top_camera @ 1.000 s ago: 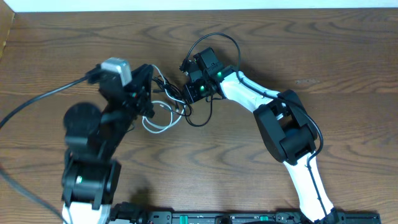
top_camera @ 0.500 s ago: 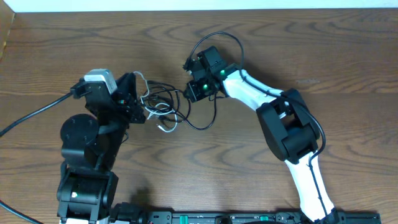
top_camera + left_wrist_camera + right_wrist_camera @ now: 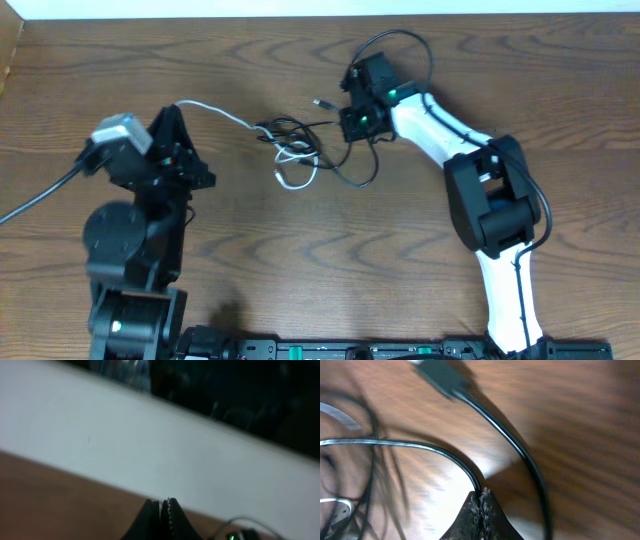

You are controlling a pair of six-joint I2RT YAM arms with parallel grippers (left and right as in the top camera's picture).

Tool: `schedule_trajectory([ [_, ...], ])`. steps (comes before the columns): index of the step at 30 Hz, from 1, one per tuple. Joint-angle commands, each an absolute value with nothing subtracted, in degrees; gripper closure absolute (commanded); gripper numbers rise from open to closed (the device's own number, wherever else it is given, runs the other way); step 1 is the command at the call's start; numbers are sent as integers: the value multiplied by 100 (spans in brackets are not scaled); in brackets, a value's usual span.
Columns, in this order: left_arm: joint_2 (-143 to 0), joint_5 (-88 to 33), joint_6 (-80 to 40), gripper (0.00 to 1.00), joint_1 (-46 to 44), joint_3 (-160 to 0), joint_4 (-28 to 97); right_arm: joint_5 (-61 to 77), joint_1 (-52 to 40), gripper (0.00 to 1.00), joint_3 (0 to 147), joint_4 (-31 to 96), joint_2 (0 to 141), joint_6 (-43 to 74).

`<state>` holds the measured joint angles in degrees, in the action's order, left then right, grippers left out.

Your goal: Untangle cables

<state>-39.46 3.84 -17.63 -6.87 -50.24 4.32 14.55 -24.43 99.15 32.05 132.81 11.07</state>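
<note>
The cables lie knotted in a small tangle [image 3: 293, 148] at the table's middle. A white cable [image 3: 222, 113] runs stretched from the knot up and left to my left gripper [image 3: 178, 107], which is shut on its end. In the left wrist view the left gripper [image 3: 161, 505] shows its fingers pressed together. My right gripper [image 3: 347, 128] sits just right of the knot and is shut on a black cable [image 3: 420, 446]. In the right wrist view that cord enters the closed right gripper [image 3: 481, 493]. A second black cable [image 3: 520, 452] ends in a plug [image 3: 439, 375].
A loose black loop [image 3: 356, 178] lies below the right gripper. The left arm's thick black wire [image 3: 40, 195] trails off the left side. The table's far edge [image 3: 320, 16] meets a white wall. Both arm bases stand at the front edge.
The two grippers have drawn apart, the left one going left and the right one going right and back. The white cable has been pulled out straight, and the tangle has shifted right.
</note>
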Motion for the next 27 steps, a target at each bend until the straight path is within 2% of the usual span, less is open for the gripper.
schedule_trajectory([
  [1, -3483, 521, -1789, 93, -683, -5063, -3, 674, -2064, 99, 9771, 3398, 13498, 1177],
  [8, -2703, 523, -1789, 93, -683, -5063, -808, 1302, -1544, 99, 9771, 3535, 13498, 1221],
  [15, -2259, 523, -1787, 93, -683, -5063, -1028, 1490, -775, 99, 9771, 4038, 13498, 1190],
  [21, -2357, 521, -1796, 93, -683, -5061, -285, 1507, -99, 98, 9771, 4657, 13500, 1020],
  [25, -2641, 517, -1846, 93, -683, -5063, 482, 2427, 126, 96, 9771, 4762, 13500, 845],
  [27, -2818, 495, -2147, 93, -683, -5063, 849, 3015, 126, 91, 9771, 4759, 13500, 460],
])
